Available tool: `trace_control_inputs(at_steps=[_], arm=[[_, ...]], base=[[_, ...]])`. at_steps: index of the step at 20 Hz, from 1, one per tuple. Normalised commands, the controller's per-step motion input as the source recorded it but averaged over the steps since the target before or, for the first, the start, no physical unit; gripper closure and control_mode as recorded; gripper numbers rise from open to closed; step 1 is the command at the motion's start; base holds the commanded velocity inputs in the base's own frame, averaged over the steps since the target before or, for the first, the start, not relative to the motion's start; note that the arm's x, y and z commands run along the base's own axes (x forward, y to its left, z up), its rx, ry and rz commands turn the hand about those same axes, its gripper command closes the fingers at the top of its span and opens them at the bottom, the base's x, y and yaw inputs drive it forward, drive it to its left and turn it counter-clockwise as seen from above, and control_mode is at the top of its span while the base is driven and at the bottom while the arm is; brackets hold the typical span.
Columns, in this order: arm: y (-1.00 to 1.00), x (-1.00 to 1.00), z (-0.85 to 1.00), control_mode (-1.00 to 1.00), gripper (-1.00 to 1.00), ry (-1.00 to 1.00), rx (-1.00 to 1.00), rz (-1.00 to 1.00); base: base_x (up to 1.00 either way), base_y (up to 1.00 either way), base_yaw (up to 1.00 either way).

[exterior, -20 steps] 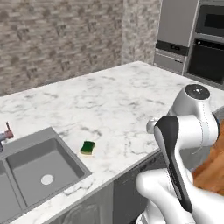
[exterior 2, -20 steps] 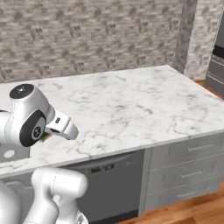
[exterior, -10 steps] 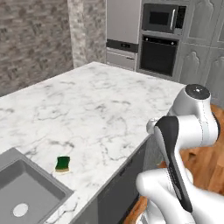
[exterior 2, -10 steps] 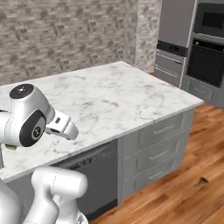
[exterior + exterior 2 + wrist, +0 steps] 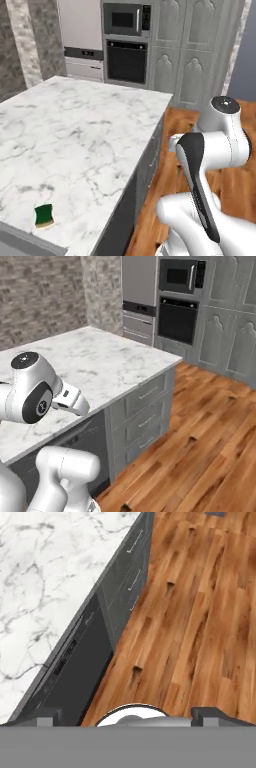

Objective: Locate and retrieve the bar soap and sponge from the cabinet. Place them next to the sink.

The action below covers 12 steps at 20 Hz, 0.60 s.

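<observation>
One sponge (image 5: 44, 215) on marble counter (image 5: 80, 130) (near edge) | gripper (image 5: 125, 714) jaws wide, empty

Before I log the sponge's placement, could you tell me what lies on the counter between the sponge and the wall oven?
In the left base view, bare white marble countertop runs from the sponge to the counter's far edge; the wall oven stands beyond it.

The base has turned, swinging both views toward the oven (image 5: 127, 62).

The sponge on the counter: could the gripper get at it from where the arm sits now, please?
Probably not without repositioning. The sponge lies unobstructed on the marble counter, but the open gripper points down at the wood floor beside the island, away from it.
</observation>
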Motion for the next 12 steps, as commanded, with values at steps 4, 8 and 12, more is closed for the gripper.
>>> trace_control_inputs(at_steps=[4,8,12], arm=[[0.00,0.00,0.00,1.00,-1.00,0.00,0.00,0.00],[0.00,0.00,0.00,1.00,-1.00,0.00,0.00,0.00],[0.00,0.00,0.00,1.00,-1.00,0.00,0.00,0.00]], base=[[0.00,-0.01,-0.46],[0.00,-0.03,-0.43],[0.00,0.00,-0.44]])
